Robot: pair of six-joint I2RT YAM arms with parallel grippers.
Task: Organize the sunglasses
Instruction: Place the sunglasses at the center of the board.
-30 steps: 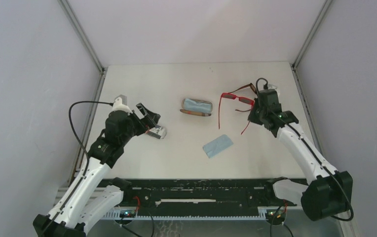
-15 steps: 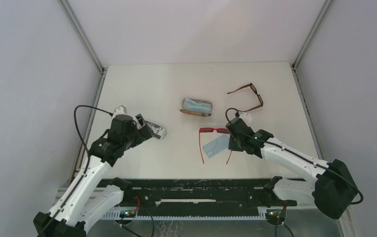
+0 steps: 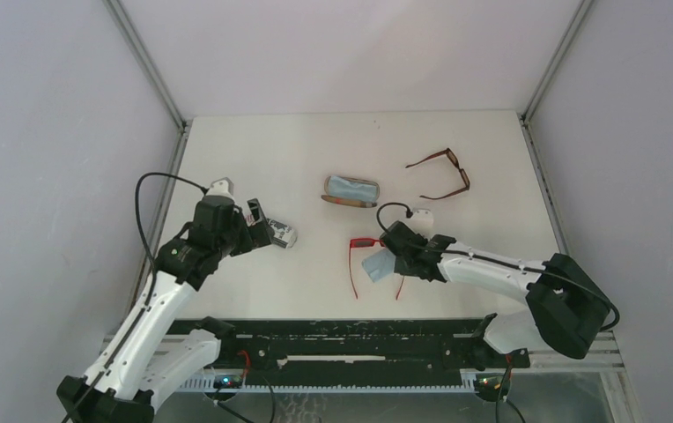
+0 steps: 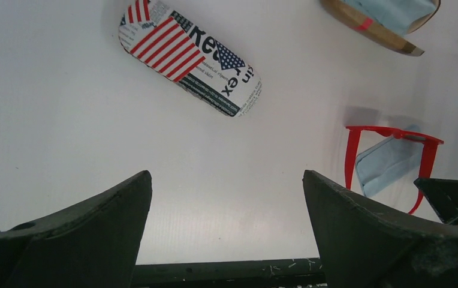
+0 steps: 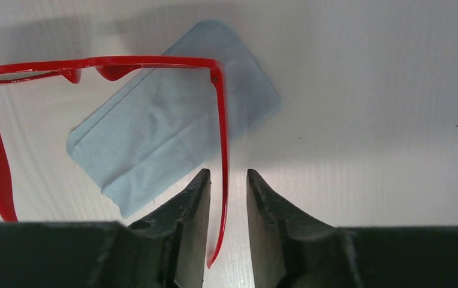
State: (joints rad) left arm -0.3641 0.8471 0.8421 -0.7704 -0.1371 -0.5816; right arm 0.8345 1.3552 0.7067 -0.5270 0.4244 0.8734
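Temple of the red sunglasses [image 5: 95,62] is running straight between the right gripper [image 5: 228,180] jaws, which are standing slightly apart, not pinching it. Pair is lying over the blue cloth [image 5: 154,138] by the tabletop [image 3: 271,150] near edge, temples pointing at that edge. Right arm is reaching low and leftward. Left gripper [image 4: 226,180] is hovering spread wide near the flag case [image 4: 187,57]. Brown pair [image 3: 447,172] is lying toward the far right corner.

The top camera looks down from above and behind the arm bases at 6 o'clock, covering the whole counter [image 3: 254,159]. The left wrist camera faces roughly 12 o'clock from farther off. The right wrist camera faces 12 o'clock, very close. All three share the red sunglasses [image 3: 351,264] and the blue cloth [image 3: 375,267].
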